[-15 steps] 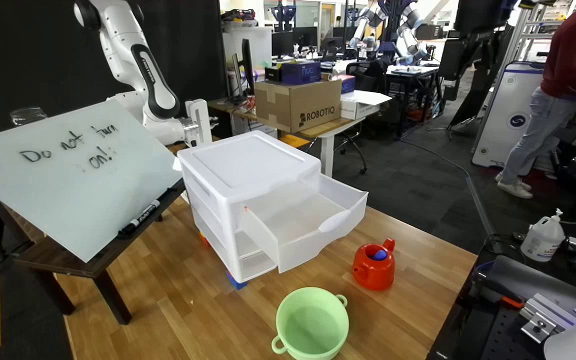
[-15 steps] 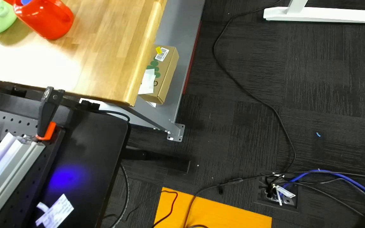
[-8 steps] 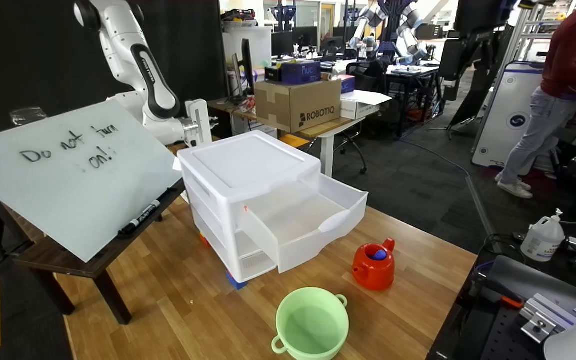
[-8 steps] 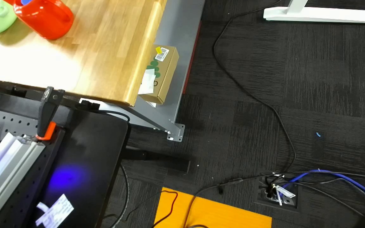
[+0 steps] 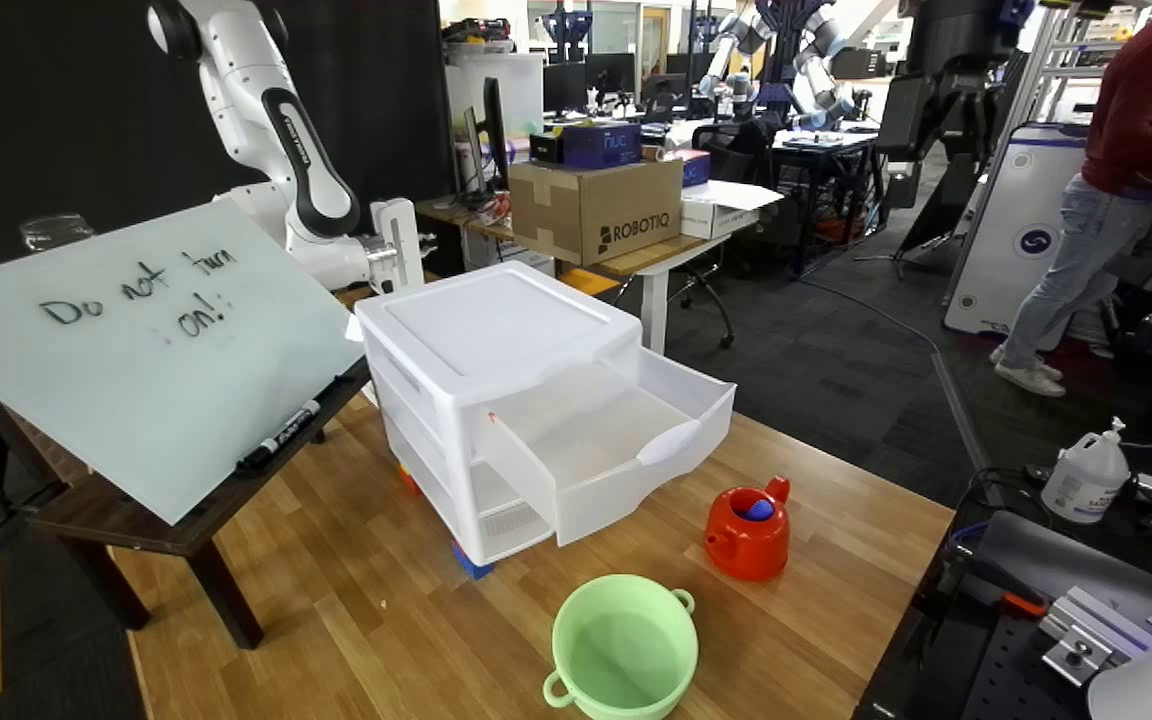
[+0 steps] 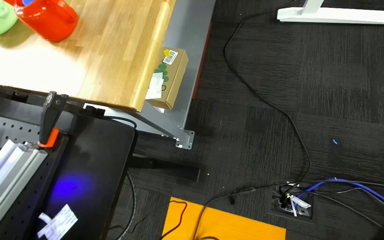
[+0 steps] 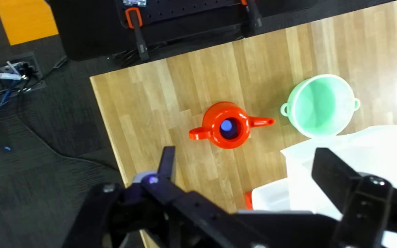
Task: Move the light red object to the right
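Red pot [image 7: 219, 116]: upright on wooden surface [image 7: 150, 96], something blue [image 7: 226, 125] in its mouth, spout [image 7: 262, 121] aimed at green bowl [image 7: 317, 108] | green bowl: near spout tip, standing apart | white drawer unit [image 5: 501, 320]: open drawer [image 5: 616, 500] juts out near both | tool [image 7: 244, 157]: jaws spread wide above surface

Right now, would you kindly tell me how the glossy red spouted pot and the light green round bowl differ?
The glossy red spouted pot has a narrower mouth than the light green round bowl. The pot has a spout and one handle; the bowl, two handles. Both stand on the wooden table.
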